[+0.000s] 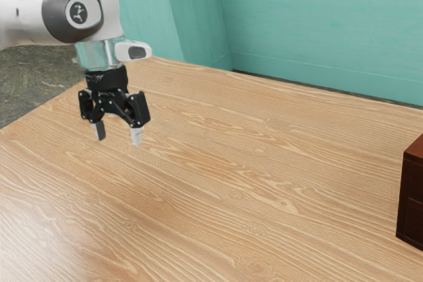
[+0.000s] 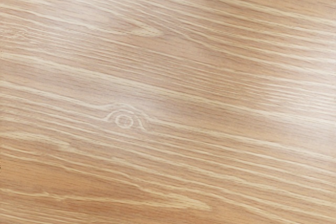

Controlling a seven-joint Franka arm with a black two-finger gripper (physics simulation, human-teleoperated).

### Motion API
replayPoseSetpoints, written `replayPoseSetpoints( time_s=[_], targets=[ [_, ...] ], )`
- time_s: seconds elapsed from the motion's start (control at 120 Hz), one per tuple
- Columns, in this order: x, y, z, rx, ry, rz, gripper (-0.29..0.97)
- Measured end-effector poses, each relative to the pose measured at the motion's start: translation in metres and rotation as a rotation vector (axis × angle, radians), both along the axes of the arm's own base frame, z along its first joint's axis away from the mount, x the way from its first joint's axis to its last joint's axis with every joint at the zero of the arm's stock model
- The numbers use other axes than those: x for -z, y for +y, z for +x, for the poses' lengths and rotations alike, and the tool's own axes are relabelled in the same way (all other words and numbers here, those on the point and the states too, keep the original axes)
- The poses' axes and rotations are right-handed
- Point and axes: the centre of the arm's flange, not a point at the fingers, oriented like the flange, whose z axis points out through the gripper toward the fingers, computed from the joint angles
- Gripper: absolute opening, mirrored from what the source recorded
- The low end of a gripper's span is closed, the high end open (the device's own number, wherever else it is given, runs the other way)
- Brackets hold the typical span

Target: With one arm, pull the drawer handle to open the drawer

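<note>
Gripper (image 1: 117, 138) fingers spread apart, empty, above wooden table (image 1: 264, 163), dark drawer cabinet (image 1: 414, 193) well apart, exterior view's right

- Bright, flat, even light all over the table (image 1: 277, 163); any shadows are really soft.
- Under the gripper (image 1: 117, 135) there's maybe a faint smudge of shade, hard to say.
- The drawer cabinet (image 1: 413, 196) at the table's right edge has a dark, shaded face.
- In the wrist view, pale milky glare patches wash over the tabletop (image 2: 173, 51) grain.
</note>
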Motion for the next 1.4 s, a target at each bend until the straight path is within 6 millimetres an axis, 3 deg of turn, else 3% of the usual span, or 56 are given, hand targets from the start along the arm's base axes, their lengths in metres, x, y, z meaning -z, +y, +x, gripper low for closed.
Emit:
replayPoseSetpoints(
  time_s=[0.225,0.542,0.6,0.708,0.808,0.875,0.967,1.15,1.217,1.308,1.4],
  targets=[
    [-0.007,0.003,0.014,-0.002,-0.116,0.024,0.68],
    [-0.012,0.009,0.018,-0.016,-0.165,0.020,0.68],
    [-0.035,0.009,0.009,-0.018,-0.208,0.017,0.68],
    [-0.100,0.003,-0.029,-0.029,-0.332,0.004,0.68],
    [-0.111,0.001,-0.041,-0.122,-0.326,-0.029,0.68],
    [-0.110,-0.012,-0.041,-0.198,-0.301,-0.049,0.68],
    [-0.105,-0.066,-0.032,-0.273,-0.253,-0.057,0.68],
    [-0.077,-0.235,-0.020,-0.257,-0.162,-0.044,0.68],
    [-0.072,-0.301,-0.034,-0.221,-0.153,-0.040,0.68],
    [-0.069,-0.390,-0.069,-0.155,-0.152,-0.043,0.68],
    [-0.061,-0.452,-0.099,-0.125,-0.145,-0.043,0.68]
  ],
)
